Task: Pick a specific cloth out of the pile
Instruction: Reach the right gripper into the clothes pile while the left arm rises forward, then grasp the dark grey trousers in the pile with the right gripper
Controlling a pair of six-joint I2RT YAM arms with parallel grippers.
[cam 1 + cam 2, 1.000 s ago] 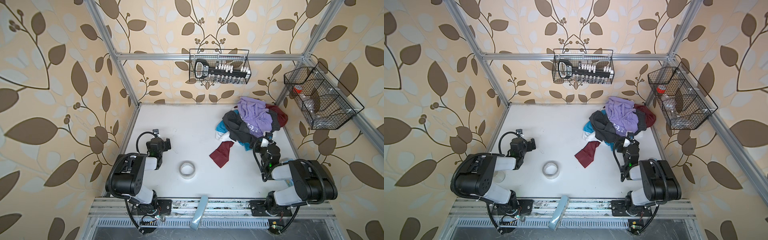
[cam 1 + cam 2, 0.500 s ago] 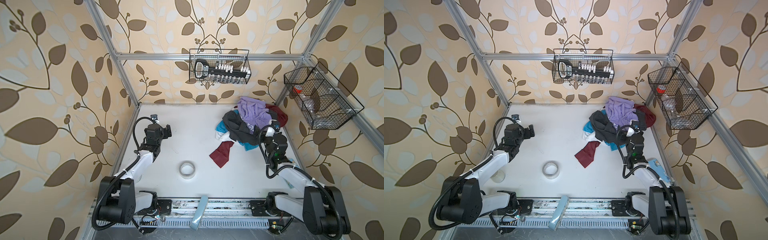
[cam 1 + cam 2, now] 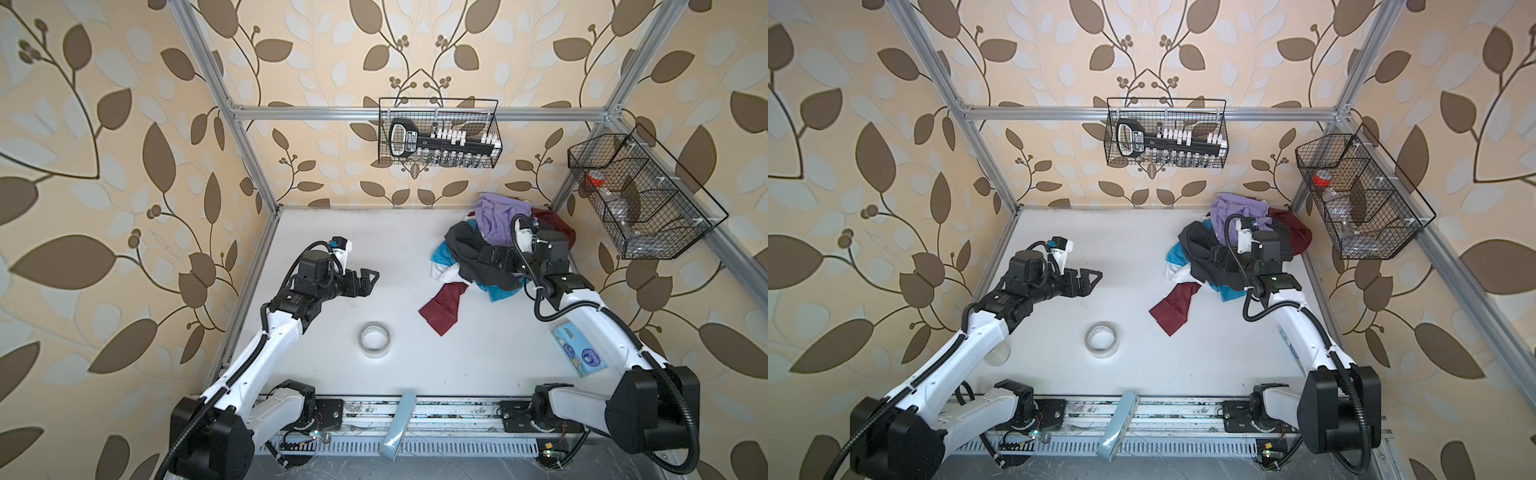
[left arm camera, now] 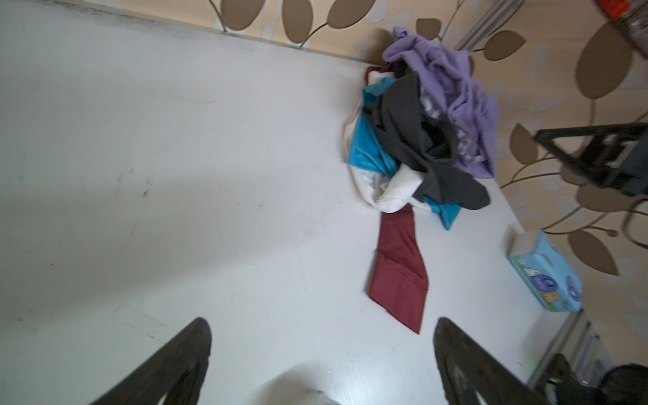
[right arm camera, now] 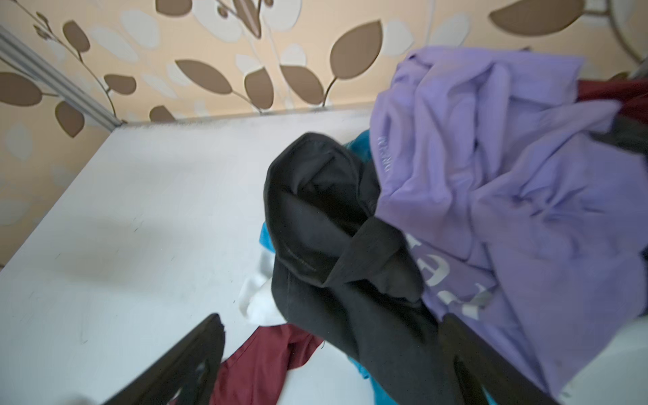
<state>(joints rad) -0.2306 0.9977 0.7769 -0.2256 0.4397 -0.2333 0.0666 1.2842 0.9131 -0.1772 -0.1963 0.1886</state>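
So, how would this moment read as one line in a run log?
stage: pre-grasp | right claw: open, over dark grey cloth in pile, nothing held | left claw: open, over table

Both top views: bright, soft even light, pics sharp. White table point(image 3: 395, 249) glows, w/ only faint grey shadows on it. Walls point(image 3: 83, 166) splay out twd pic edges, wide lens. Left wrist view: blurry, big soft shadow across table. Right wrist view: smeared too, pile point(image 5: 491, 175) fuzzy, white letters hard to read. Near fingers point(image 5: 175, 368) dark, out of focus.
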